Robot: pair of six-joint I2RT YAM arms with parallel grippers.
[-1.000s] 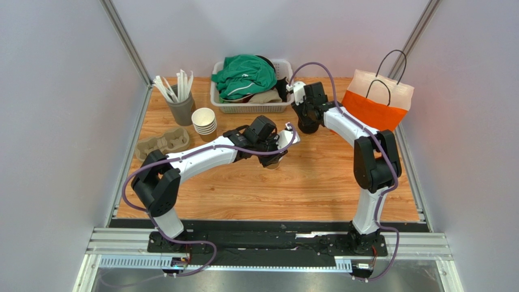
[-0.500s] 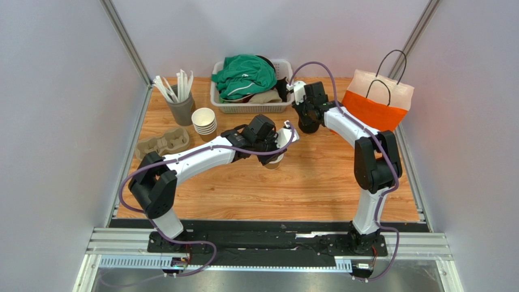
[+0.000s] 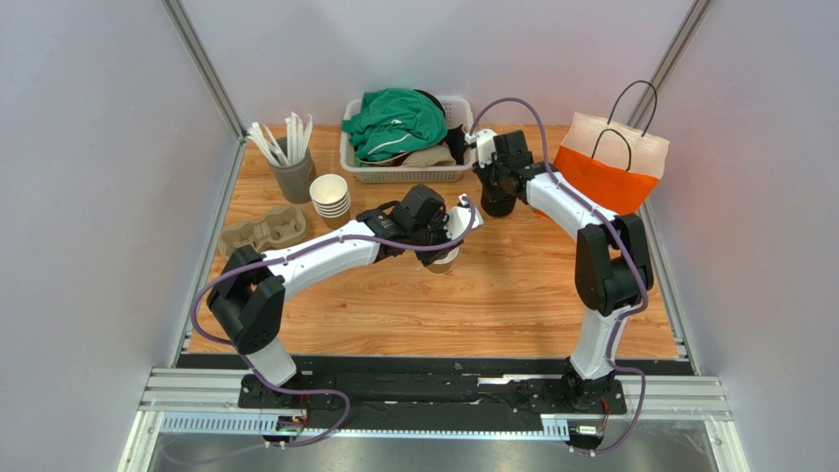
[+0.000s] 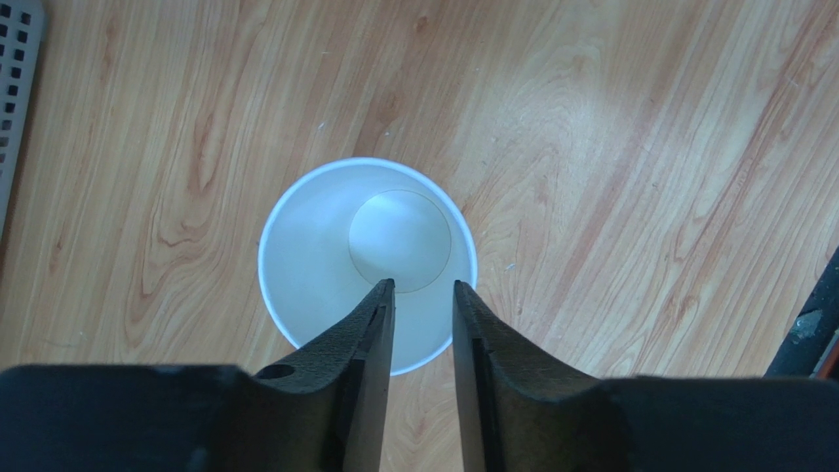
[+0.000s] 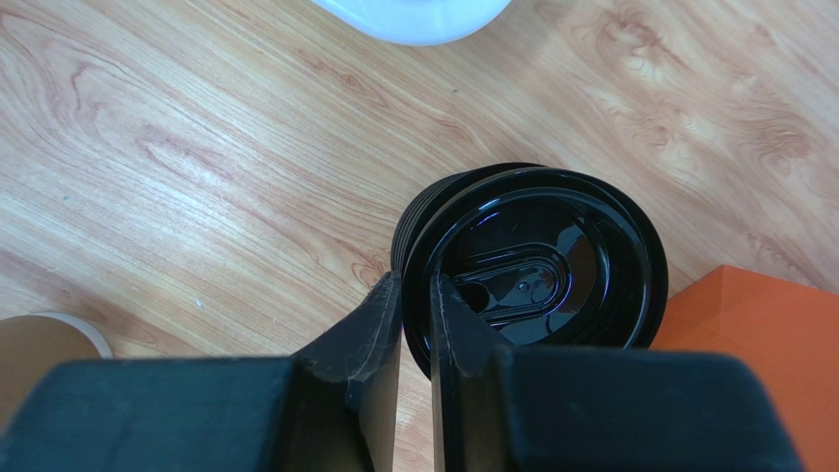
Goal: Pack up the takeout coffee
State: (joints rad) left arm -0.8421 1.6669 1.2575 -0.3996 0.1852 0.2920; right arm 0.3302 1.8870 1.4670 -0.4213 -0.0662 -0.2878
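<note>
Left gripper (image 4: pixel 421 287) of mine stands narrowly parted over the open paper cup (image 4: pixel 315 246), centre frame; my right gripper (image 5: pixel 412 285) is closing on the top black lid (image 5: pixel 537 265) at its rim.

On the table (image 3: pixel 512 295), a lone cup (image 4: pixel 315 246) stands at centre. Behind it sits a basket (image 3: pixel 404 175) of clothes (image 3: pixel 394 123), with a stack of lids (image 5: pixel 551 275) just right and a bag (image 3: pixel 606 177) far right. Stacked cups (image 3: pixel 330 195), a holder (image 3: pixel 293 179) and a tray (image 3: pixel 261 228) line the far left.
</note>
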